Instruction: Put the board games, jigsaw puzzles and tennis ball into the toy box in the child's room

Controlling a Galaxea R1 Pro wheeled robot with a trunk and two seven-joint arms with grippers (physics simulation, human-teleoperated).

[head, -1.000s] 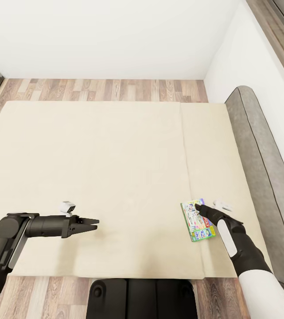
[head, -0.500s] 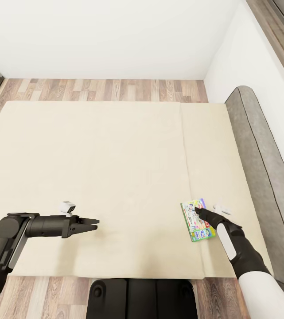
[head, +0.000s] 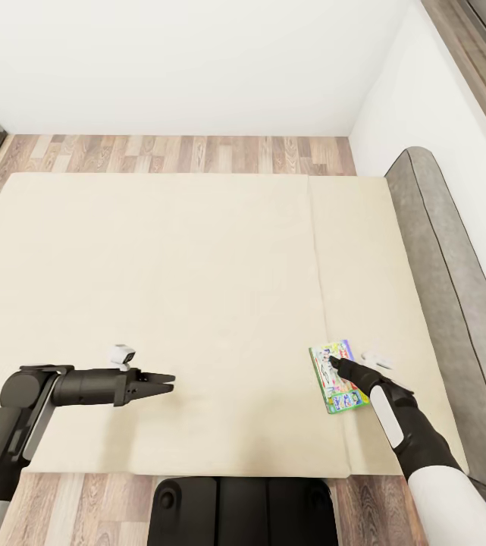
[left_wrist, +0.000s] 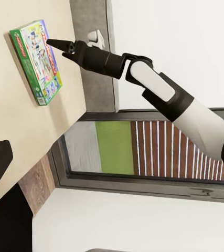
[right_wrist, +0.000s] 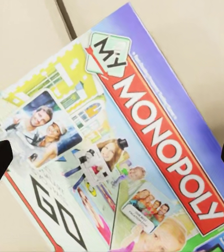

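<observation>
The wide low bed with its beige mattress [head: 182,303] and padded grey headboard [head: 447,303] takes up most of the head view, with wood-plank floor [head: 182,154] beyond its far edge and a white wall behind. Only one toy lies on the mattress here: a thin, flat board game box [head: 338,376] printed "My Monopoly" in green, blue and white, resting flat near the headboard side and close to the near edge. The right gripper [head: 337,364], black at the end of a white-sleeved arm, is directly over the box; its wrist camera looks straight down at the lid with a dark fingertip at each side of the picture, so the fingers are spread wide apart and pinch nothing. The left gripper [head: 163,381], all black, hangs over bare mattress well apart from the box, its two fingers [head: 159,376] slightly parted and empty. The main risk, as I judge it, is that so thin a box lying flush on a soft surface offers no edge to catch: fingers closing from above may slide over the glossy lid, press it into the mattress, or push it toward the near edge instead of lifting it. A pinch on one corner alone could let the box swing or slip out on the way to the toy box.
</observation>
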